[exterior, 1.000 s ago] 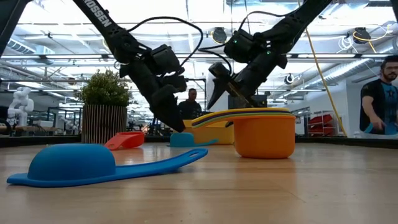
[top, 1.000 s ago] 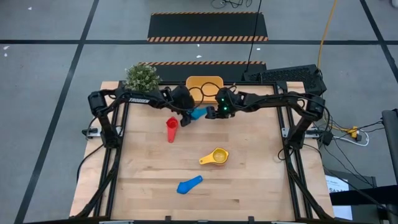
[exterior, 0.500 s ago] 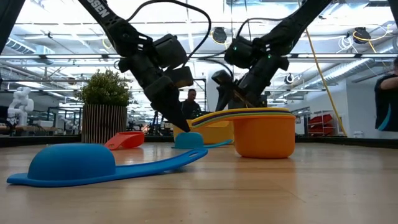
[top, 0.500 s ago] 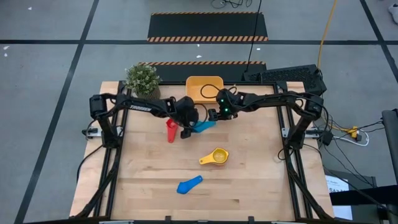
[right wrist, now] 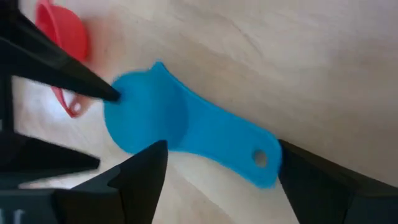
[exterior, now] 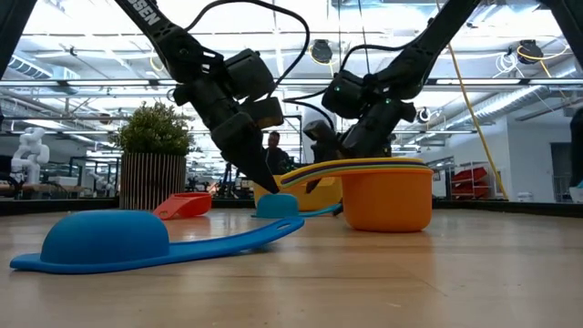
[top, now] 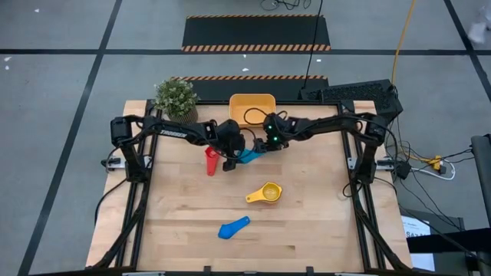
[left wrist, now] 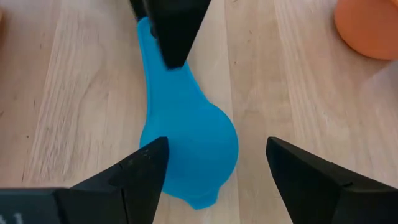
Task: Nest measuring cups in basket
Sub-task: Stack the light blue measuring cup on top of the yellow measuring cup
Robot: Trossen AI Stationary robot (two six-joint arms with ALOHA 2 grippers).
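A light blue measuring cup [top: 247, 156] lies bowl-down on the table right of the red cup [top: 211, 159]. My left gripper [left wrist: 216, 144] is open, its fingers on either side of the cup's bowl [left wrist: 196, 146]. My right gripper [right wrist: 222, 147] is open over the cup's handle [right wrist: 242, 149], which points toward it. A nested stack with an orange cup outermost [top: 265, 193] and a dark blue cup [top: 234, 227] lie nearer the front. The basket [top: 252, 110] sits at the far edge. My left gripper has one fingertip [right wrist: 112, 93] against the rim side of the light blue cup's bowl [right wrist: 124, 106], slanting down from the table's left; its other finger [left wrist: 298, 180] stands apart. The cup lies flat on the table. My right gripper: I cannot tell whether it touches the handle.
A potted plant [top: 176, 97] stands at the far left corner beside the basket. A black cable loop [top: 253, 115] on the right arm hangs above the basket. The red cup lies close to the left arm. The table's near half holds only the stack and the dark blue cup.
My left gripper moved toward the near edge, and the light blue cup slid that way with it and turned, then stopped. My right gripper came down over the cup's handle.
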